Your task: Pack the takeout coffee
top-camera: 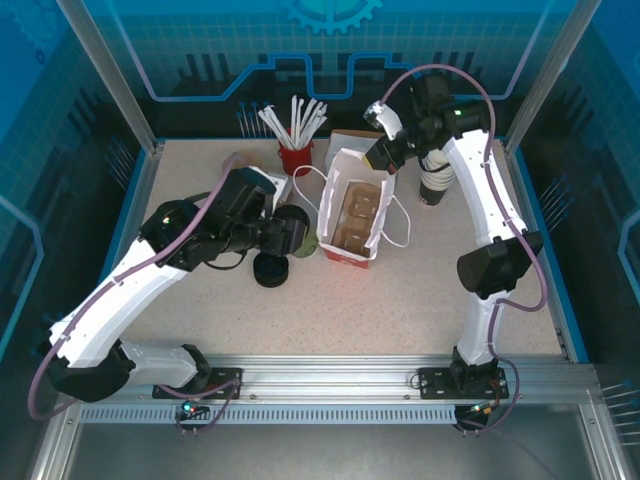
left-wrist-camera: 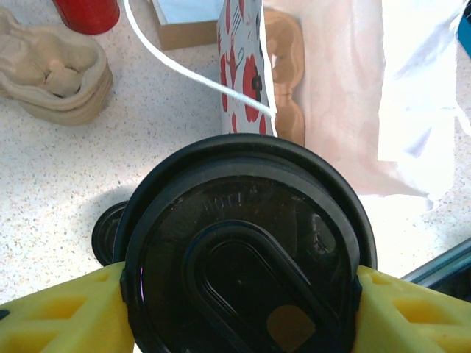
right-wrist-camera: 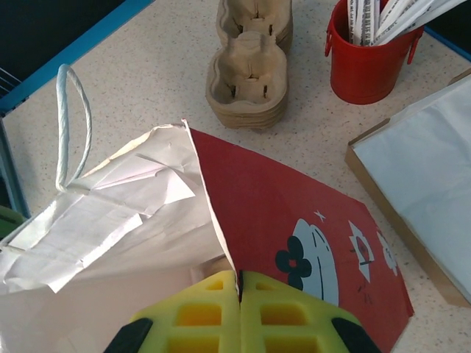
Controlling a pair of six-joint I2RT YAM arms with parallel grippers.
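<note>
While the left end effector (left-wrist-camera: 239, 309) holds the takeout coffee (left-wrist-camera: 243, 243) by its sides, just beside the paper bag (left-wrist-camera: 338, 110), the right end effector (right-wrist-camera: 239, 301) is pinched tight on the bag's edge.

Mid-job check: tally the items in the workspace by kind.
Paper bag: 1
Takeout coffee: 1
Red straw holder: 1
Cardboard box: 1
Lid stack: 1
Cup stack: 1
Carrier stack: 1
Carrier in bag: 1
Total: 8
</note>
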